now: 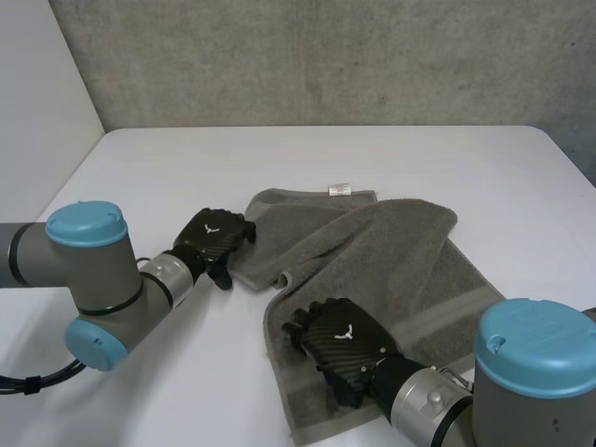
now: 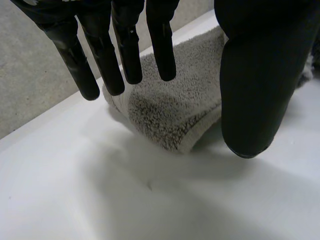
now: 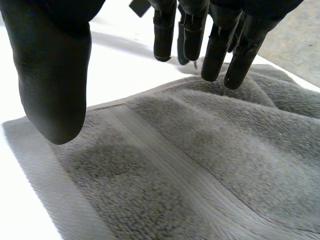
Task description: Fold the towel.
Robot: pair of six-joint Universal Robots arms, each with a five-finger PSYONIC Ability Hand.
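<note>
Right hand (image 1: 340, 345), towel (image 1: 391, 242), white table (image 1: 447, 158), wall (image 1: 326, 56).

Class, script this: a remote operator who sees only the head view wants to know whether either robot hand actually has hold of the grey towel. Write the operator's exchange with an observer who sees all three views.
Operator: The left hand sits at the edge of the towel. Is it gripping?
Observer: No. Its wrist view shows straight fingers over a rolled fold of that edge, the thumb held apart, and nothing pinched.
Operator: And the right hand?
Observer: It is open too. Its wrist view shows straight fingers poised over the towel near the woven band, holding nothing.
</note>
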